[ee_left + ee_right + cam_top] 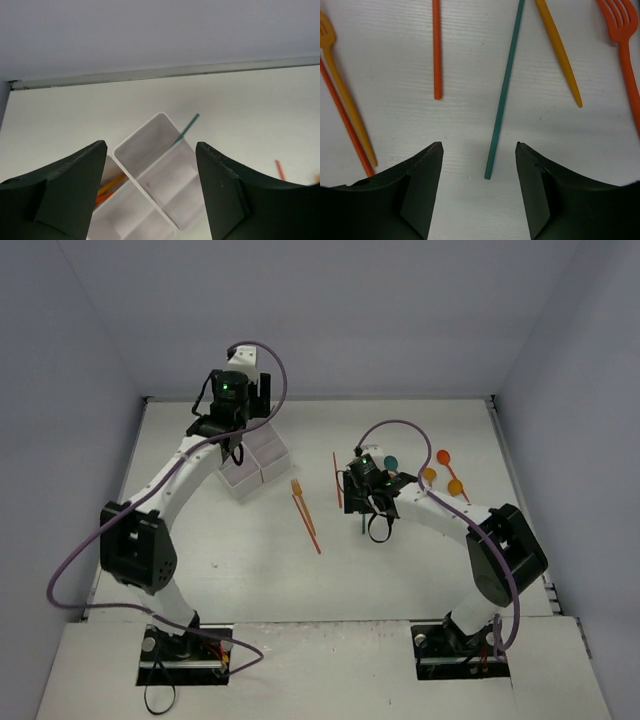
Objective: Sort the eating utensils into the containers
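Both released: left gripper (151, 146) over tray (150, 131); right gripper (478, 147) over cropped teal utensil (505, 95).

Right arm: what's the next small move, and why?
Probably lower the right gripper straight down and close on the teal handle. The fingers are open and hold nothing, and the end of that handle lies on the table between them. The orange stick and the yellow handle lie off to either side, so the grasp looks unobstructed.
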### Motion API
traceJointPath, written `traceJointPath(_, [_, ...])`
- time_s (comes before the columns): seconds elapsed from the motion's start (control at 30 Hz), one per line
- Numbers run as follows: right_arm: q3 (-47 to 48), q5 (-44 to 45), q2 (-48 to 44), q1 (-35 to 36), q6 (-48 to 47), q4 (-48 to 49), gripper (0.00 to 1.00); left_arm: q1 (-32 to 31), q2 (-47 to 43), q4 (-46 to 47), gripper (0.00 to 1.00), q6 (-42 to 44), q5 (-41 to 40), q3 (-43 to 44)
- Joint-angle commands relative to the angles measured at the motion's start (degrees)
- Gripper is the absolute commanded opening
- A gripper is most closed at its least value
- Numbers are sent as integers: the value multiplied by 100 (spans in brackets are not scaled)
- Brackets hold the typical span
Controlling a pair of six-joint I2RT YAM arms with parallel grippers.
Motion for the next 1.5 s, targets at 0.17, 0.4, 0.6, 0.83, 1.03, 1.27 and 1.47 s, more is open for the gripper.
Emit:
traceJointPath(0.17, [191, -136, 604, -176, 507, -108, 47, -103, -1818, -1698, 73, -1537, 875, -717])
traceJointPath(0.4, [210, -147, 929, -185, 588, -116, 36, -120, -2616, -2060, 73, -2308, 1423, -1673])
traceJointPath(0.6, [187, -137, 1126, -189, 600, -117, 8, -210, -2741, -2016, 73, -2839, 1818, -1763])
traceJointPath(0.83, [122, 51, 193, -74, 67, -87, 0, -305, -2264, -1781, 73, -3426, 2705, -1376])
traceJointPath(1.03, [78, -255, -1323, 413, -847, 267, 0, -507, -1767, -1118, 73, -3993, 3522, -887])
traceJointPath(1.27, [189, -736, -2031, 744, -1263, 498, 0, -780, -1278, -686, 73, -4119, 3653, -392])
traceJointPath(1.47, [246, -863, -2207, 817, -1327, 696, 0, -921, -958, -623, 73, -4134, 3640, -100])
